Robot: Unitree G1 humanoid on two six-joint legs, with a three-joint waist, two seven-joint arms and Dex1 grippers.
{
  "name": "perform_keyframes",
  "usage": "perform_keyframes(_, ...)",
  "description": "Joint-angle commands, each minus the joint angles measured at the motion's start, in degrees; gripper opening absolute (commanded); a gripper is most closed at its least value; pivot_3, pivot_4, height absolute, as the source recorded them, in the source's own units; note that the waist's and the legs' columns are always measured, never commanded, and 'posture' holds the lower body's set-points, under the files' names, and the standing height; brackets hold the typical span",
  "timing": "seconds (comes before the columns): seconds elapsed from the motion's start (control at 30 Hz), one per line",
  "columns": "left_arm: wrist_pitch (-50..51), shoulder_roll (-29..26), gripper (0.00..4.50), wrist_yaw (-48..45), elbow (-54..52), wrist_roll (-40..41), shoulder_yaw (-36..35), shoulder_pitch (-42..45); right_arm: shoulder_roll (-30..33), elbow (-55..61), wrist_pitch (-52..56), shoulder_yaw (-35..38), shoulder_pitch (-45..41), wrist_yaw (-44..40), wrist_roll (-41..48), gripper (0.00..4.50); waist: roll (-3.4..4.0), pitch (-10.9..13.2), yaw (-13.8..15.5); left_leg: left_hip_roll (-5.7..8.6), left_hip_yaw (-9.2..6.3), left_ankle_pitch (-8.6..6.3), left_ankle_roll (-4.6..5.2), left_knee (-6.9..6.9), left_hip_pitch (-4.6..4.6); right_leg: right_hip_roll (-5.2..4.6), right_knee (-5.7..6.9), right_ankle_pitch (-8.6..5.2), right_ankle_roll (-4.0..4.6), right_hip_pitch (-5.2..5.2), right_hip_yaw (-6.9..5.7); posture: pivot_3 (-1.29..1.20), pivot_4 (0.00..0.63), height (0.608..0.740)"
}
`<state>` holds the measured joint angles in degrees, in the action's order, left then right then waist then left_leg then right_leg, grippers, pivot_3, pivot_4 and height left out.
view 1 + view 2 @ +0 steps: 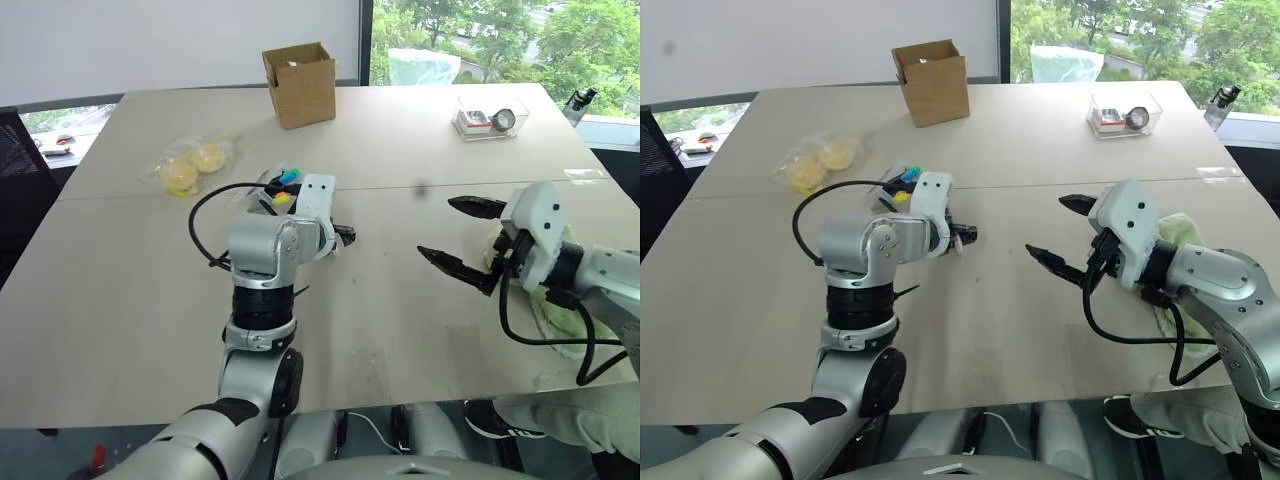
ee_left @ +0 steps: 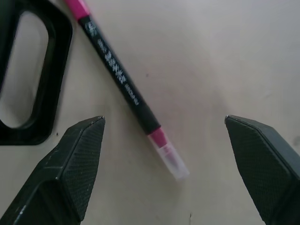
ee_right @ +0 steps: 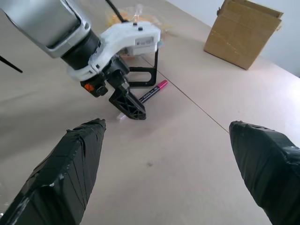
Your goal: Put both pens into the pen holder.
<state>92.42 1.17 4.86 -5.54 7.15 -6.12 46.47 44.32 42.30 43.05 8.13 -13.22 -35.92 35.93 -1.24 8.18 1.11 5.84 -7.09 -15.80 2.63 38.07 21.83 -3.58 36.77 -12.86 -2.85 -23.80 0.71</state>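
The left gripper [image 2: 164, 154] hangs wide open and empty over the pink-capped pen [image 2: 123, 86] — flat on the table [image 1: 400, 330], pen holder [image 2: 28, 84] at its ten o'clock — apparently poised to straddle it, while the right gripper [image 1: 462, 238] waits open, holding nothing.

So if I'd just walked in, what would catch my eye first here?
Probably the left gripper, open and poised over a pink-capped pen lying flat on the table, beside the black pen holder. Then the right gripper, open in mid-air, and the brown cardboard box at the far edge.
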Motion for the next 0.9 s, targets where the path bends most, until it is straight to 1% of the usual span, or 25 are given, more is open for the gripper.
perform_keyframes(0.03, 0.1, 2.2, 4.20, 2.4, 2.7, -2.2, -2.2, 2.3, 2.5, 3.8, 1.2, 4.4, 2.1, -1.6, 3.3, 4.50, -0.02, 0.0, 0.1, 0.00, 0.00, 0.00, 0.00, 0.00, 0.00, 0.00, 0.00, 0.00, 0.00, 0.00, 0.00, 0.00, 0.150, 0.740)
perform_keyframes(0.17, -0.1, 3.8, 4.20, 4.0, 6.5, -4.1, -4.1, 4.0, 6.7, 4.5, 1.2, 8.3, 6.2, -5.0, 4.9, 4.50, -0.05, 0.0, 0.6, 0.00, 0.02, -0.01, 0.00, 0.03, 0.00, -0.01, -0.01, 0.01, -0.02, 0.02, 0.00, 0.00, 0.150, 0.740)
perform_keyframes(0.2, -0.2, 3.9, 3.97, 3.9, 7.2, -4.2, -4.2, 4.1, 7.9, 4.4, 1.0, 9.3, 7.4, -5.8, 4.6, 4.50, -0.04, 0.0, 0.6, 0.00, 0.03, -0.01, 0.00, 0.03, -0.02, 0.00, -0.01, 0.01, -0.03, 0.04, 0.01, 0.00, 0.150, 0.740)
perform_keyframes(0.27, -0.2, 3.8, 3.38, 3.2, 7.9, -4.0, -3.8, 4.2, 9.1, 4.1, 0.5, 10.7, 9.0, -6.7, 4.3, 4.50, -0.04, 0.0, 0.9, 0.00, 0.04, -0.01, 0.00, 0.04, -0.04, -0.01, 0.01, 0.01, -0.04, 0.05, 0.01, 0.00, 0.150, 0.740)
perform_keyframes(0.3, -0.3, 3.5, 2.86, 2.7, 8.0, -3.8, -3.2, 4.1, 9.5, 4.0, 0.1, 11.3, 9.8, -6.8, 4.1, 4.50, -0.04, 0.0, 0.9, 0.00, 0.04, -0.01, -0.01, 0.04, -0.05, 0.00, 0.02, 0.01, -0.04, 0.06, 0.01, 0.00, 0.150, 0.740)
perform_keyframes(0.33, -0.3, 3.2, 2.54, 2.3, 8.0, -3.7, -2.7, 3.9, 9.7, 3.9, -0.2, 11.8, 10.5, -7.0, 3.9, 4.50, -0.04, 0.0, 1.0, 0.00, 0.04, -0.01, -0.01, 0.04, -0.06, 0.00, 0.03, 0.01, -0.04, 0.06, 0.02, 0.00, 0.150, 0.740)
perform_keyframes(0.4, -0.2, 2.2, 1.51, 1.3, 7.8, -3.3, -1.6, 3.2, 9.7, 3.7, -1.0, 12.6, 11.9, -7.3, 3.6, 4.50, -0.04, 0.0, 1.2, -0.01, 0.04, -0.01, -0.01, 0.04, -0.05, 0.00, 0.04, 0.01, -0.04, 0.06, 0.01, 0.00, 0.150, 0.740)
perform_keyframes(0.43, -0.1, 1.0, 1.34, 0.3, 7.2, -2.7, -0.6, 2.5, 9.4, 3.6, -1.5, 12.8, 12.6, -7.3, 3.3, 4.50, -0.04, 0.0, 1.2, -0.01, 0.04, -0.01, -0.01, 0.06, -0.05, -0.01, 0.04, 0.01, -0.04, 0.06, 0.01, 0.00, 0.150, 0.740)
perform_keyframes(0.47, 0.0, -0.3, 0.85, -0.9, 6.4, -2.1, 0.7, 1.7, 9.2, 3.5, -1.9, 12.8, 13.1, -7.2, 3.1, 4.50, -0.05, 0.0, 1.3, 0.00, 0.04, -0.01, -0.01, 0.07, -0.04, -0.01, 0.03, 0.02, -0.04, 0.06, 0.02, 0.00, 0.150, 0.740)
perform_keyframes(0.53, 0.1, -3.8, 0.08, -4.2, 3.8, 0.1, 3.9, -0.3, 8.8, 3.4, -2.9, 12.7, 14.2, -7.3, 2.4, 4.50, -0.04, 0.0, 1.2, 0.00, 0.05, -0.02, -0.02, 0.07, -0.04, -0.02, 0.02, 0.02, -0.05, 0.06, 0.04, 0.00, 0.150, 0.740)
perform_keyframes(0.6, 0.0, -9.5, 0.01, -11.0, -1.3, 5.2, 7.7, -3.2, 8.3, 3.5, -3.5, 12.7, 15.0, -7.2, 2.2, 4.50, -0.04, 0.0, 1.1, 0.00, 0.05, -0.02, -0.03, 0.07, -0.05, -0.01, 0.03, 0.02, -0.05, 0.05, 0.05, 0.00, 0.150, 0.740)
perform_keyframes(0.67, 0.1, -16.6, 0.01, -17.8, -7.4, 10.6, 11.0, -6.4, 8.0, 3.3, -4.1, 12.9, 15.6, -7.3, 1.9, 4.50, -0.01, 0.0, 0.6, -0.02, 0.08, -0.04, -0.05, 0.03, -0.08, 0.01, 0.04, 0.01, -0.04, 0.04, 0.10, 0.00, 0.150, 0.740)
perform_keyframes(0.73, -6.1, -25.7, 0.01, -28.0, -15.0, 15.9, 14.2, -10.8, 7.5, 2.9, -5.0, 12.8, 16.1, -6.9, 1.1, 4.50, -0.01, 0.0, 0.1, -0.04, 0.07, -0.05, -0.08, 0.01, -0.09, 0.03, 0.04, 0.01, -0.03, 0.02, 0.11, 0.00, 0.150, 0.740)
perform_keyframes(0.77, -9.2, -29.4, 0.01, -32.6, -17.8, 18.3, 14.7, -12.8, 7.3, 2.7, -5.4, 12.8, 16.2, -6.6, 0.8, 4.50, 0.01, 0.0, -0.3, -0.05, 0.07, -0.05, -0.09, -0.01, -0.08, 0.03, 0.04, 0.01, -0.03, 0.00, 0.12, 0.00, 0.150, 0.740)
perform_keyframes(0.83, -14.8, -40.6, 0.01, -39.9, -22.3, 19.3, 18.1, -16.4, 7.0, 2.7, -5.6, 12.7, 16.5, -6.4, 0.7, 4.50, 0.03, 0.1, -0.3, -0.05, 0.08, -0.06, -0.09, -0.05, -0.09, 0.03, 0.01, 0.00, -0.01, 0.00, 0.15, 0.00, 0.150, 0.740)
perform_keyframes(0.87, -18.8, -46.2, 0.01, -43.2, -23.2, 18.2, 19.7, -18.1, 6.8, 2.9, -5.6, 12.7, 16.7, -6.5, 0.8, 4.50, 0.00, 0.1, -0.3, -0.05, 0.06, -0.06, -0.09, -0.03, -0.06, 0.02, -0.02, 0.00, -0.01, 0.01, 0.12, 0.00, 0.150, 0.740)
perform_keyframes(0.9, -22.6, -50.5, 0.01, -46.0, -23.5, 17.2, 20.7, -19.6, 6.7, 3.1, -5.6, 12.6, 16.9, -6.5, 0.9, 4.50, 0.02, 0.1, -0.3, -0.06, 0.06, -0.06, -0.10, -0.03, -0.07, 0.03, -0.03, 0.00, -0.01, 0.01, 0.12, 0.00, 0.150, 0.740)
